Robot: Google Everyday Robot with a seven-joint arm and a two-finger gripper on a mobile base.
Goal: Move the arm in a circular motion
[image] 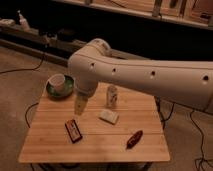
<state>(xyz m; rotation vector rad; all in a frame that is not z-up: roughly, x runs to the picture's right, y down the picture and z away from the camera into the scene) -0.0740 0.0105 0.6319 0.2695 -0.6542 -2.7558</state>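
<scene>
On the wooden table (100,147), a dark red packet (134,139) lies lower right. Left of it is a flat dark bar (73,131), its label too blurred to read. A white packet (109,116) sits mid-table. The tan hand (80,106) hangs above the table left of centre; spread or pressed together, I cannot tell. Behind stand a small bottle (112,96) and a cup (57,81) in a green bowl (52,93). The white arm (145,75) crosses from the right edge.

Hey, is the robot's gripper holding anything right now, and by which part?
Nothing appears held. The gripper, the tan tip of the arm, hangs over the wooden table between the green bowl and the dark bar, touching neither.
</scene>
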